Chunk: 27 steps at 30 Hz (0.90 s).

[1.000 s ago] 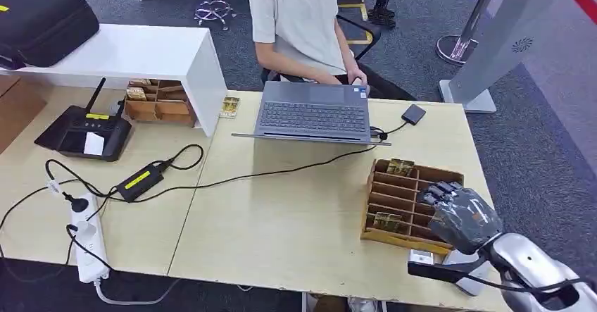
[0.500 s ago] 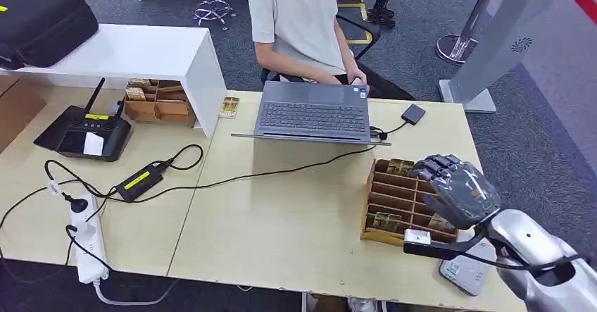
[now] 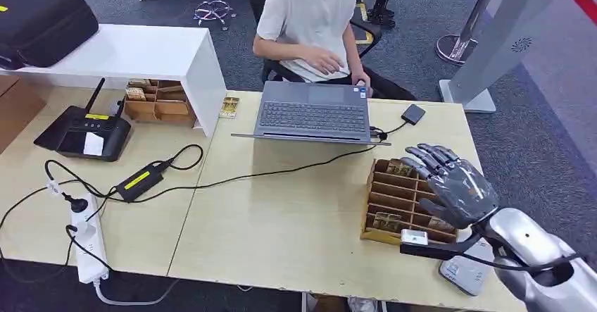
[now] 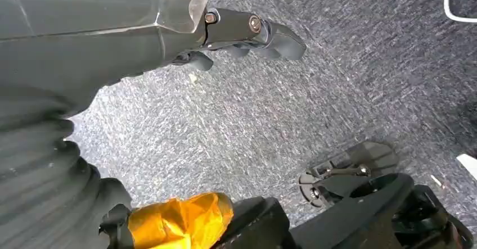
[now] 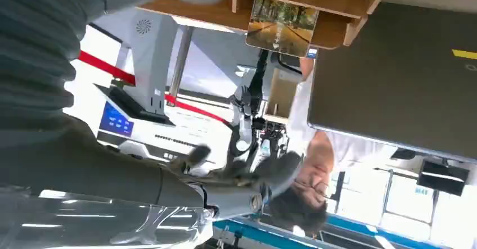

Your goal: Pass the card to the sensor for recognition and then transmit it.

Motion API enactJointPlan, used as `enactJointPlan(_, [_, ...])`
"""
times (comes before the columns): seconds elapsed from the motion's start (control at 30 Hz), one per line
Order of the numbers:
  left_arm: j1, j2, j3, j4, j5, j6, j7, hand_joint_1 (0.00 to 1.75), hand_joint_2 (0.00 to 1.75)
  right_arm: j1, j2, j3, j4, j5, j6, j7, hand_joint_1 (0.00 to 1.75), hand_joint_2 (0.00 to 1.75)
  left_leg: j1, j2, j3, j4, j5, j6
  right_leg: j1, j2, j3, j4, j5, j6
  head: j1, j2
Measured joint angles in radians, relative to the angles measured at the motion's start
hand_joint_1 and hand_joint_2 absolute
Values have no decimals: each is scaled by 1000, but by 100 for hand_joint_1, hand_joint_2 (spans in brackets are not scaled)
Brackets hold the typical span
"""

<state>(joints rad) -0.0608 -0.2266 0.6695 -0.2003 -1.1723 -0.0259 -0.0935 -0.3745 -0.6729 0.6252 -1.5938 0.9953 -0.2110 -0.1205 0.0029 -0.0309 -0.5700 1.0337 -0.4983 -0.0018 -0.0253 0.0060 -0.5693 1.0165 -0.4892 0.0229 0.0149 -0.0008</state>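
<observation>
Now the right hand (image 3: 454, 185) is at the lower right of the head view, up above the wooden card box (image 3: 394, 192) on the table (image 3: 281, 220). Its fingers (image 3: 422, 158) are spread wide and it holds nothing. A card (image 3: 400, 167) stands in the far slot of the box, and another card (image 3: 386, 221) sits in a near slot. In the right wrist view the far card (image 5: 282, 26) with a tree picture sticks out of the box. A grey sensor pad (image 3: 466, 271) lies on the table at the lower right, partly under the arm. A laptop (image 3: 313, 113) sits in the upper middle, and a person (image 3: 310, 16) sits behind it. The left hand (image 4: 247, 32) hangs over the grey carpet (image 4: 315, 91). Its fingers are open and hold nothing.
</observation>
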Motion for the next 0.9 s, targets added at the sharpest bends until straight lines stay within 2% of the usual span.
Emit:
enactJointPlan(0.33, [0,0,0,0,0,2,3,0,175,-8,-20,4,-16,0,35,30,0,175,0,0,0,0,0,0,0,0,0,0,0,0,0,0])
enactJointPlan(0.9, [0,1,0,0,-4,2,9,0,175,-9,-41,2,-31,0,28,50,0,175,0,0,0,0,0,0,0,0,0,0,0,0,0,0])
